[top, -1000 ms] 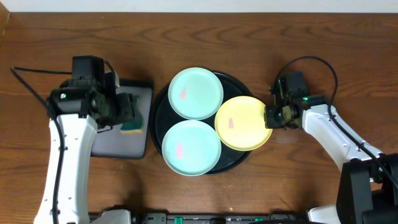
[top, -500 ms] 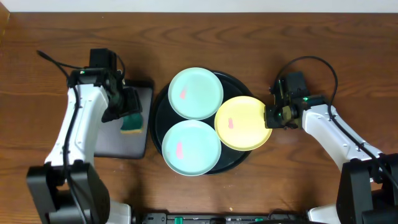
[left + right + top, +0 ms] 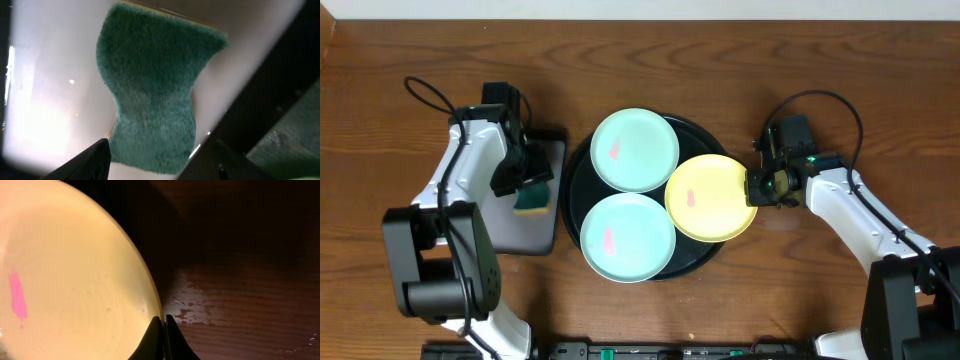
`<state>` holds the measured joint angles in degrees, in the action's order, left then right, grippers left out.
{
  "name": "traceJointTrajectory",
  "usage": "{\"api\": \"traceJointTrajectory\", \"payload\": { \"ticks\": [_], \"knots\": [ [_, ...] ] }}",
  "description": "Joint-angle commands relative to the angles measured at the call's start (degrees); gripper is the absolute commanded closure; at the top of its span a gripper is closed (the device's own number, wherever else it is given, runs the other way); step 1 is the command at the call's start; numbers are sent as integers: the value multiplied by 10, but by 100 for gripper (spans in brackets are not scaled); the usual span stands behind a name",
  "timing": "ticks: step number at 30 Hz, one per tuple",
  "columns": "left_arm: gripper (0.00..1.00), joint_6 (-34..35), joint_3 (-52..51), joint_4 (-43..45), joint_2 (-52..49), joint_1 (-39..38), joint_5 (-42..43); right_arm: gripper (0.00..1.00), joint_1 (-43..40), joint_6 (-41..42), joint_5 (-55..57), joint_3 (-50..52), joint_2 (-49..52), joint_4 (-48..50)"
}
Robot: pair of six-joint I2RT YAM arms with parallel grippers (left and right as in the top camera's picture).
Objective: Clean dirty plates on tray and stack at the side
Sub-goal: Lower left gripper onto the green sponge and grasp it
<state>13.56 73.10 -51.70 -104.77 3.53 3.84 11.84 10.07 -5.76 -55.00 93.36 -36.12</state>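
Sponge point(image 3: 152, 95) pickup looks like the step in hand. The left gripper point(image 3: 160, 160) hangs spread above it on the small rectangular tray point(image 3: 500, 225), fingers straddling it and nothing pinched yet. It should drop squarely and close across the sponge's narrow waist. The right gripper point(image 3: 162, 330) is clenched on the right rim of the yellow plate point(image 3: 75, 270), which lies at the right of the round black tray point(image 3: 576, 186). That hold wants firmness for scrubbing.
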Motion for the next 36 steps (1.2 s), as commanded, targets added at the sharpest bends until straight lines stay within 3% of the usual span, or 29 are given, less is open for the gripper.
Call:
{"api": "traceJointTrajectory", "payload": {
  "ticks": [1, 36],
  "knots": [
    [35, 7, -6, 7, -19, -1, -20, 99, 10, 2, -5, 5, 5, 1],
    [41, 16, -37, 62, -66, -1, -41, 99, 10, 2, -5, 5, 5, 1]
  ]
}}
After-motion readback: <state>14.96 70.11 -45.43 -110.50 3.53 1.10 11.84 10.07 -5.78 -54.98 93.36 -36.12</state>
